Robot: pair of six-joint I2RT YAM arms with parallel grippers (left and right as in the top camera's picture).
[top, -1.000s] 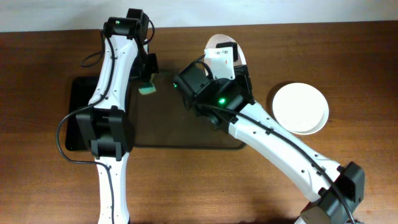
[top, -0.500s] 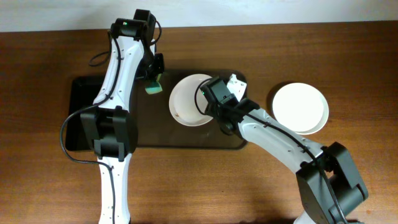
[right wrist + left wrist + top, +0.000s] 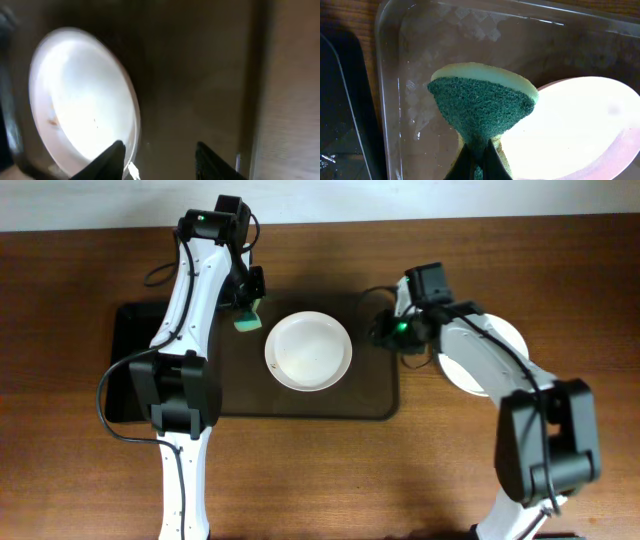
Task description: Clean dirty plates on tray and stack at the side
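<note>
One white plate (image 3: 308,352) lies flat in the middle of the dark brown tray (image 3: 375,395). It shows faint brownish marks in the right wrist view (image 3: 80,100). My left gripper (image 3: 248,315) is shut on a green and yellow sponge (image 3: 480,107), held just left of the plate (image 3: 570,125). My right gripper (image 3: 385,330) is open and empty over the tray's right end (image 3: 200,75), its fingers (image 3: 160,160) beside the plate's rim. More white plates (image 3: 458,376) sit on the table right of the tray, partly hidden by my right arm.
A smaller glossy black tray (image 3: 125,360) lies against the brown tray's left side and also shows in the left wrist view (image 3: 340,100). Bare wooden table (image 3: 320,470) lies in front of the trays.
My right gripper laid the plate flat on the tray, let go and drew back to the right. The left gripper with the sponge shifted slightly, then held still.
</note>
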